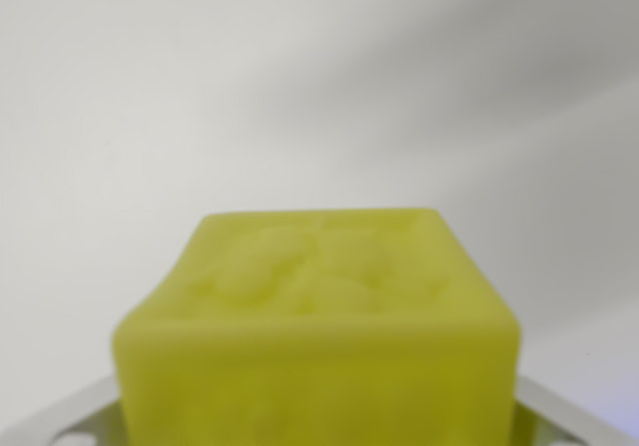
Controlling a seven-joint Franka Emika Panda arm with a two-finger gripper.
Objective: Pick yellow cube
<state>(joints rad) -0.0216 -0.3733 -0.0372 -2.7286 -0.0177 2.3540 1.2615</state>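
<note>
The yellow cube (319,316) fills the lower middle of the wrist view, very close and blurred, with a bumpy top face. Pale grey fingers (70,418) show at the bottom left and bottom right corners, pressed against the cube's two sides. My gripper (318,424) is shut on the cube. The cube's lower part is cut off by the frame's bottom edge.
Behind the cube there is only a plain white, out-of-focus surface (319,77), with a soft grey shadow band across the upper right.
</note>
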